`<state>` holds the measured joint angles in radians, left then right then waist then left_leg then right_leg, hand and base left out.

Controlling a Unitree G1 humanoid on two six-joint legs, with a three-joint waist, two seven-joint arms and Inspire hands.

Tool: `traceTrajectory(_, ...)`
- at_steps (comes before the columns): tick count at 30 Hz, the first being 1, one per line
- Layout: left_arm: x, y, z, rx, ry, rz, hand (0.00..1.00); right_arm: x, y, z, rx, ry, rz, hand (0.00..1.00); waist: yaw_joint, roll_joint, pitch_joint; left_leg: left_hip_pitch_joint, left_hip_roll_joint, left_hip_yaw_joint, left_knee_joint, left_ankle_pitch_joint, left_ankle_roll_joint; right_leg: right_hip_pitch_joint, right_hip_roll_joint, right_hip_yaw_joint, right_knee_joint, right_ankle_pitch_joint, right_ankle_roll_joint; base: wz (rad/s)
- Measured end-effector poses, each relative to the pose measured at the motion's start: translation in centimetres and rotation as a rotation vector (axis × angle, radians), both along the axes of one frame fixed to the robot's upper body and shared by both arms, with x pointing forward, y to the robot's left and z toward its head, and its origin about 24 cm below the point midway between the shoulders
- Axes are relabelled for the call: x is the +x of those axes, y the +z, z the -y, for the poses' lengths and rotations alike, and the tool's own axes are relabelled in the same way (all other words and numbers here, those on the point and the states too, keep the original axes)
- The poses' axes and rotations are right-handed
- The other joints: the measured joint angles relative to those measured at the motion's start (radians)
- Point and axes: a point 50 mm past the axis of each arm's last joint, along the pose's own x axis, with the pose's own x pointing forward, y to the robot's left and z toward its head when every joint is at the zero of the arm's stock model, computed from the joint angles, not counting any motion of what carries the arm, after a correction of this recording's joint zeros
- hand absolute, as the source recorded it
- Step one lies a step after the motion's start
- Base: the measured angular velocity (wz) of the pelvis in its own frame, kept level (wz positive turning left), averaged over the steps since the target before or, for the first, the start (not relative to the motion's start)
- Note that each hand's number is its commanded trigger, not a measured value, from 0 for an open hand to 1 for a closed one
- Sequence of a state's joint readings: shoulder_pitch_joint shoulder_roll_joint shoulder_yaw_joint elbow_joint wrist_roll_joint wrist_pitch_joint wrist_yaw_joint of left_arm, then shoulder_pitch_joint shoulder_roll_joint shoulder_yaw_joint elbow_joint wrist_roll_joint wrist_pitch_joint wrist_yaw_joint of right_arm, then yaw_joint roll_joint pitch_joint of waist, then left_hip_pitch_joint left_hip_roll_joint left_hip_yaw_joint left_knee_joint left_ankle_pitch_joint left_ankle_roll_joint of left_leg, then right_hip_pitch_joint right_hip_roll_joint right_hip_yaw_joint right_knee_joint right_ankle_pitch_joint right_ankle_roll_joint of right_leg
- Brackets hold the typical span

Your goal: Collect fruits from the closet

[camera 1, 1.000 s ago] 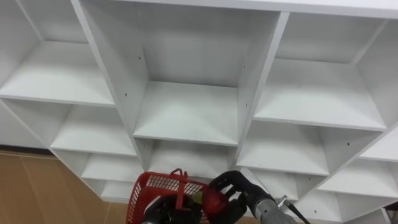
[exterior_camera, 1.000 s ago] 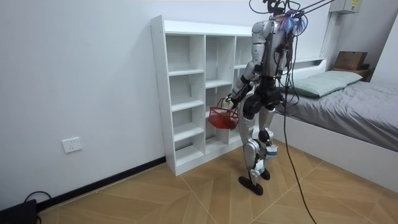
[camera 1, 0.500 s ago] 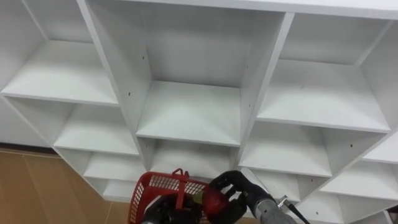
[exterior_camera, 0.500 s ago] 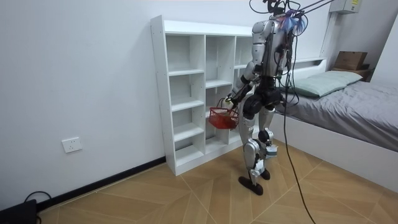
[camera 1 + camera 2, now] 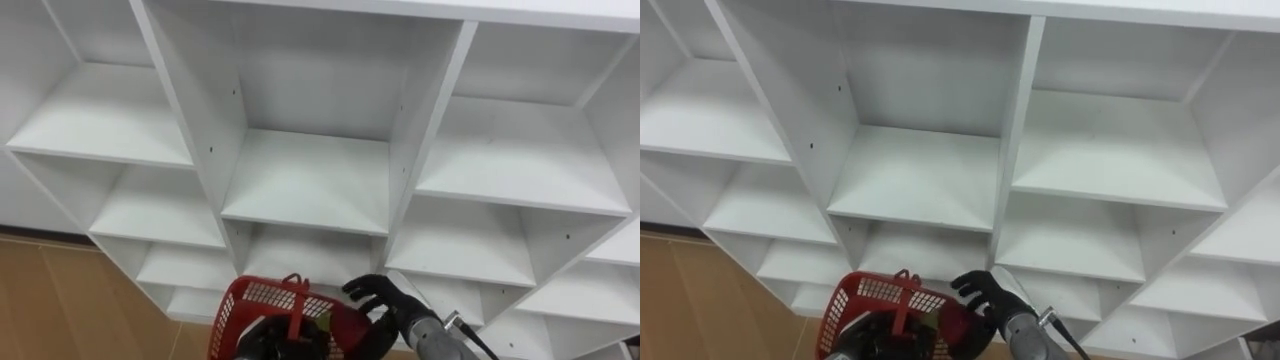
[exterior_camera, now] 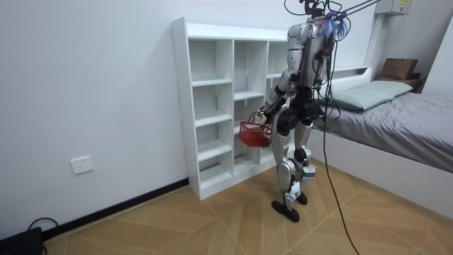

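Observation:
A red plastic basket (image 5: 250, 300) hangs low in front of the white closet (image 5: 305, 180), whose shelves in view are all bare. My left hand (image 5: 262, 340) is curled round the basket's upright handle (image 5: 295, 305). My black right hand (image 5: 385, 302) hovers over the basket's right side, fingers spread and relaxed. Under that hand a red fruit (image 5: 345, 322) lies inside the basket beside something greenish (image 5: 320, 323). In the room view I stand upright facing the closet (image 6: 212, 106), with the basket (image 6: 253, 134) at hip height.
The closet's vertical dividers (image 5: 425, 130) split it into columns of open compartments. Wooden floor (image 5: 60, 300) shows at the lower left. A bed (image 6: 396, 113) with grey bedding stands at the room view's right, close behind me.
My right hand's fingers have uncurled from the red fruit, which now sits lower in the basket. The eye view has shifted slightly to the left.

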<state>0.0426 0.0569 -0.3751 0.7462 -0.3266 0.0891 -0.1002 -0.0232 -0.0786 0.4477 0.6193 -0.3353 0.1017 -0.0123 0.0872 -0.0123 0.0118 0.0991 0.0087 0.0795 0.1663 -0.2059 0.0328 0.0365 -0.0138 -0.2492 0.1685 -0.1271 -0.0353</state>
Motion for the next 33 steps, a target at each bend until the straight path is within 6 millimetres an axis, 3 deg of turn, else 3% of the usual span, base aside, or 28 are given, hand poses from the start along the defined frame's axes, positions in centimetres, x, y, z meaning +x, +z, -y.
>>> traceTrajectory(11,-0.12,-0.07,-0.21,0.019,-0.014,-0.001,1.00,0.23,0.15,-0.14,0.010,-0.021,0.015,0.00,0.001,-0.012,0.0055,-0.002,-0.001,-0.001,0.000,0.000,0.000,0.001,0.000,-0.002,-0.001,0.000,0.000,0.00)
traceTrajectory(20,-0.17,-0.07,-0.08,0.014,-0.027,-0.001,1.00,0.19,0.10,-0.19,0.012,-0.021,0.013,0.00,0.001,-0.010,0.0071,-0.001,-0.001,-0.001,0.000,0.000,0.000,0.002,0.000,-0.002,-0.001,0.000,0.000,0.00)
traceTrajectory(33,-0.29,-0.08,0.17,0.006,-0.045,-0.003,1.00,0.12,-0.11,0.01,0.051,-0.082,-0.005,0.00,0.001,-0.009,0.0053,-0.001,-0.001,0.004,-0.001,0.000,0.000,0.003,0.000,0.000,0.000,-0.001,0.001,0.00)
